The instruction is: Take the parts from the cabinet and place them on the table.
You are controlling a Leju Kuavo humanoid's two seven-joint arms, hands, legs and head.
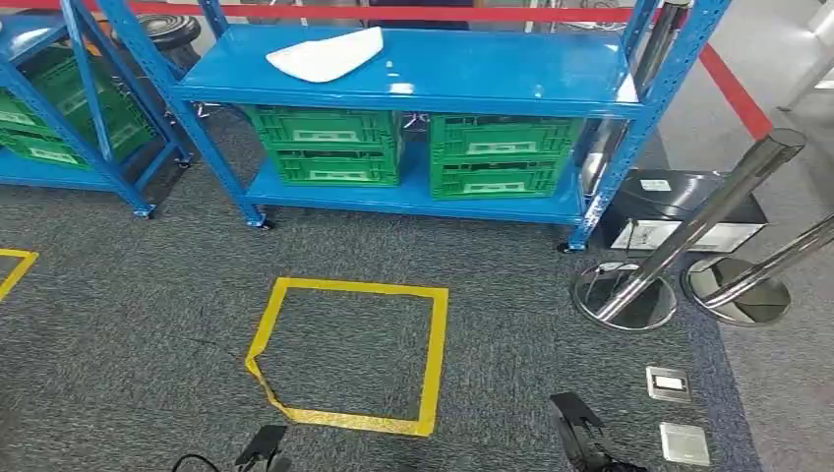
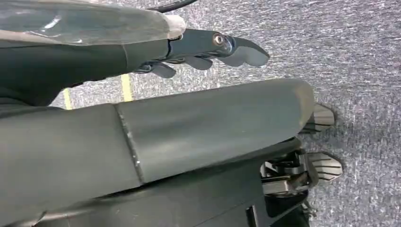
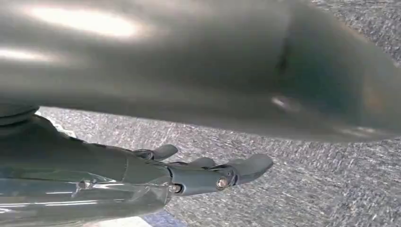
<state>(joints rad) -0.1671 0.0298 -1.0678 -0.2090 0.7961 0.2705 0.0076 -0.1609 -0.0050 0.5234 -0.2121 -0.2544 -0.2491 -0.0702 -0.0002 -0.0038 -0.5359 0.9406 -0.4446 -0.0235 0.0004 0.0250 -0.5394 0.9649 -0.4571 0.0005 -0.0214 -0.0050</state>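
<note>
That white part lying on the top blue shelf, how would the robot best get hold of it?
Probably by the near edge of the white part, coming from the open front of the shelf. It lies flat and thin, with its long edge close to the front lip, so fingers could slip under there and pinch. Both the left hand and the right hand hang empty.

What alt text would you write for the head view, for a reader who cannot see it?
A blue metal shelf unit stands on grey carpet with a flat white part on its top shelf and green crates below. A yellow tape square marks the floor before it; the left hand and right hand hang low.
</note>
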